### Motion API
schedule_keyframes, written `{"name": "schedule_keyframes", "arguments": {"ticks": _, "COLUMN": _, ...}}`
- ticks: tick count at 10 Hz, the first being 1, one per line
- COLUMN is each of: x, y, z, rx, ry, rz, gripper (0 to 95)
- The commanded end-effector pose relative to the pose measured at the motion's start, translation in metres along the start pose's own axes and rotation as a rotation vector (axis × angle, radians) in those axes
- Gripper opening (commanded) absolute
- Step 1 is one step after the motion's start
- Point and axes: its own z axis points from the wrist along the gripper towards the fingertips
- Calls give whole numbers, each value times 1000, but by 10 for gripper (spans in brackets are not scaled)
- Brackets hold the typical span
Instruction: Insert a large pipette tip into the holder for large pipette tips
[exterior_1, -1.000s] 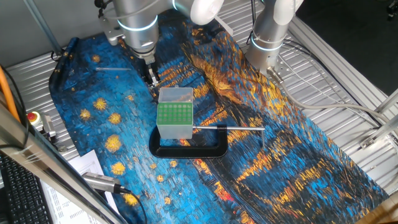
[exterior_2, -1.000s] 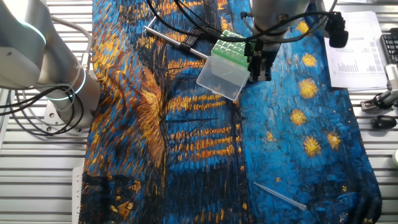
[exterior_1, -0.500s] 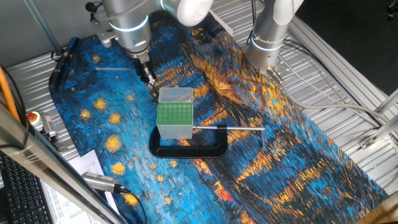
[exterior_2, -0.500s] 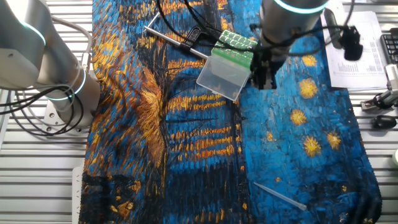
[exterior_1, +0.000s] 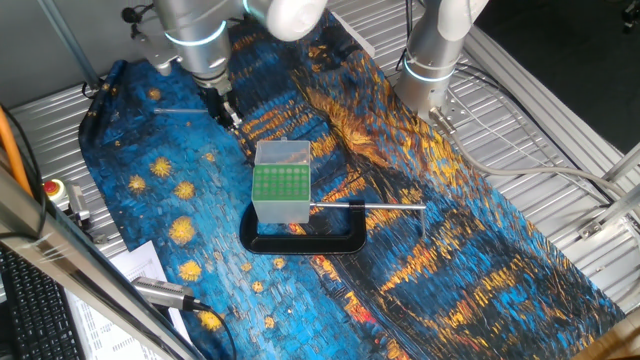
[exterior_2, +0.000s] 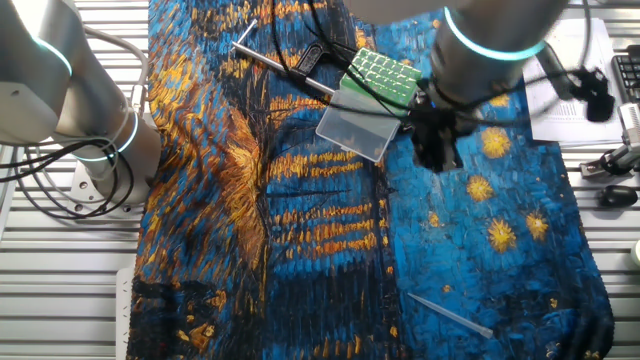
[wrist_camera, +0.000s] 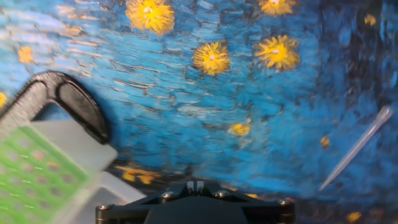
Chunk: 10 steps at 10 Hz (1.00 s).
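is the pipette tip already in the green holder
No, the large pipette tip lies flat on the cloth, far from the holder.

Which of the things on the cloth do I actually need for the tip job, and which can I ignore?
Needed:
large pipette tip, lying loose on the cloth
green-topped holder
hand, carrying nothing as far as the views show

Ignore:
black clamp around the holder's base
second arm
red button
printed papers

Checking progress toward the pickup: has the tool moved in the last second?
Yes. In one fixed view the tool has drifted left, away from the green-topped holder, toward the pipette tip lying on the cloth.
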Motion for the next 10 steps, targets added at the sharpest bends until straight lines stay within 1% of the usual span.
{"name": "schedule_keyframes", "arguments": {"ticks": 1, "x": -7, "y": -37, "z": 6, "rx": -5, "ry": -2, "rz": -256, "gripper": 0}}
{"name": "schedule_keyframes", "arguments": {"ticks": 2, "x": -11, "y": -51, "z": 9, "rx": -5, "ry": -2, "rz": -368, "gripper": 0}}
{"name": "schedule_keyframes", "arguments": {"ticks": 3, "x": -15, "y": -67, "z": 13, "rx": -9, "ry": -5, "rz": -539, "gripper": 0}}
{"name": "schedule_keyframes", "arguments": {"ticks": 4, "x": -16, "y": -76, "z": 16, "rx": -11, "ry": -7, "rz": -647, "gripper": 0}}
{"name": "schedule_keyframes", "arguments": {"ticks": 5, "x": -16, "y": -81, "z": 16, "rx": -9, "ry": -6, "rz": -717, "gripper": 0}}
{"name": "schedule_keyframes", "arguments": {"ticks": 6, "x": -16, "y": -87, "z": 17, "rx": -2, "ry": 4, "rz": -785, "gripper": 0}}
{"name": "schedule_keyframes", "arguments": {"ticks": 7, "x": -15, "y": -92, "z": 19, "rx": -3, "ry": 9, "rz": -860, "gripper": 0}}
{"name": "schedule_keyframes", "arguments": {"ticks": 8, "x": -17, "y": -93, "z": 23, "rx": 0, "ry": 6, "rz": -940, "gripper": 0}}
{"name": "schedule_keyframes", "arguments": {"ticks": 9, "x": -18, "y": -93, "z": 26, "rx": 2, "ry": -6, "rz": -1015, "gripper": 0}}
{"name": "schedule_keyframes", "arguments": {"ticks": 10, "x": -18, "y": -93, "z": 26, "rx": 2, "ry": -6, "rz": -1015, "gripper": 0}}
